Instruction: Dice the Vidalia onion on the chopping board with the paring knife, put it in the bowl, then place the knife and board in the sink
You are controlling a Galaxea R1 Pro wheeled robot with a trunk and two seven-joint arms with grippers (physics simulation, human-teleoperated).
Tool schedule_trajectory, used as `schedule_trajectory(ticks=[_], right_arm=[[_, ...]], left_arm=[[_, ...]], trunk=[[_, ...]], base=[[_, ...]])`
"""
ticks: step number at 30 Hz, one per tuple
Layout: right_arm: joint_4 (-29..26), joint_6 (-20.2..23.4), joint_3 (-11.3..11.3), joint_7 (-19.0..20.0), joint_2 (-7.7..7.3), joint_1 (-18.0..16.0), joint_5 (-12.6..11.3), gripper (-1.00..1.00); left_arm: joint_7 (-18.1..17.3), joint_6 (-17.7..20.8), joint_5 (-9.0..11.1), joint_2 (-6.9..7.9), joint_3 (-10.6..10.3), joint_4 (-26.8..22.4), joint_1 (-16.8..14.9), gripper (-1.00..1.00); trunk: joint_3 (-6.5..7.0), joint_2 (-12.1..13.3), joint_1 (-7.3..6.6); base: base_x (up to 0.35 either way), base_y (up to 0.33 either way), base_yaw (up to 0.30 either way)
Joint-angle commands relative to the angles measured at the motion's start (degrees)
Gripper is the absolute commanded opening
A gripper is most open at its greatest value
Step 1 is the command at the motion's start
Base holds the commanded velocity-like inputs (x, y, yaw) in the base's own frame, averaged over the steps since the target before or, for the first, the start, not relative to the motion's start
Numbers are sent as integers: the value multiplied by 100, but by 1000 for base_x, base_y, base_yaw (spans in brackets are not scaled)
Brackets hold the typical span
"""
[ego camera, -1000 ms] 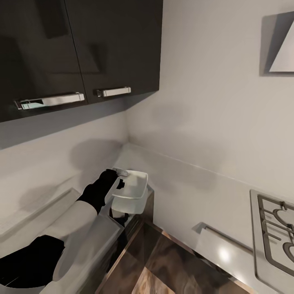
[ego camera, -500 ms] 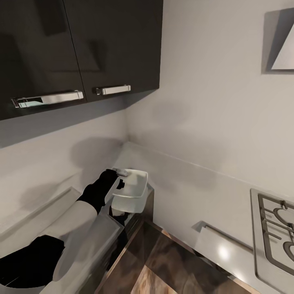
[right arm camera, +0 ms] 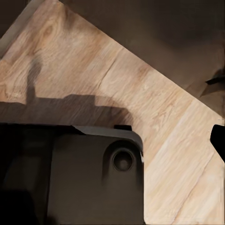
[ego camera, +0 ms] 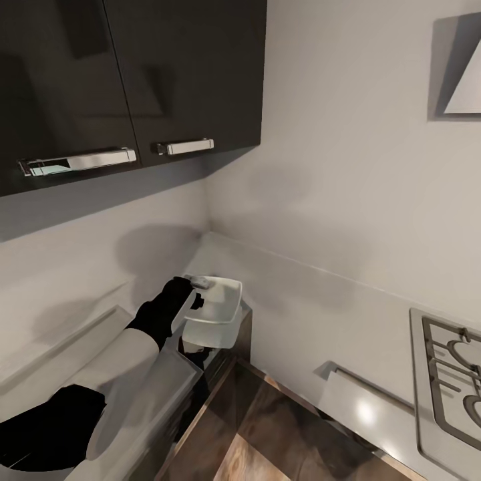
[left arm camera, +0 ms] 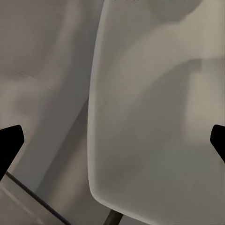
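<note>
A pale, translucent white rectangular bowl (ego camera: 215, 321) with rounded corners stood on the countertop at the tip of the left gripper (ego camera: 195, 294), its near rim against the black fingers and a small grey metallic piece showing on that rim just beyond the gripper. Whether the jaws were actually clamped on the rim could not be told from the head view; in the left wrist view the bowl's smooth pale wall (left arm camera: 154, 122) lay between the two black fingertips (left arm camera: 10, 143), which stood wide apart at the frame's edges. Behind the left gripper the arm ran back through a black wrist into a white forearm (ego camera: 137, 374). Below the bowl and gripper lay the dark front of a base cabinet (ego camera: 220, 354) and, further down, a brown wood-patterned floor (ego camera: 267, 434). Beyond the gripper spread the pale grey countertop (ego camera: 300, 314) in the corner of two white walls, with dark glossy wall cupboards (ego camera: 133, 80) and their chrome bar handles (ego camera: 184, 147) high above it. Well off to the gripper's right sat a grey gas hob (ego camera: 451, 381). The right wrist view showed the light wood floor (right arm camera: 140, 93), a dark grey robot housing (right arm camera: 89, 178) and one black fingertip (right arm camera: 218, 140) at the edge, so the right gripper's state could not be told.
</note>
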Motion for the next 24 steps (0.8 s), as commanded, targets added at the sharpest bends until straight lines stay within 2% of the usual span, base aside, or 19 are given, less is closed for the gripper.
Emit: schedule_trajectory(ticks=[1,7,24], right_arm=[[-107,-23,-20,-37,4,-3,63,100],[-434,-28,-13,-31,10,-1,55,100],[-456,-7,-17,-33,23,-1,38,100]], left_arm=[[41,21,45,3,-21,-6,-6,100],[41,21,45,3,-21,-12,-4,100],[41,21,45,3,-21,-5,-4,100]], trunk=[[-12,-12,3],[-12,-12,3],[-22,-12,3]], base=[[0,0,0],[0,0,0],[0,0,0]])
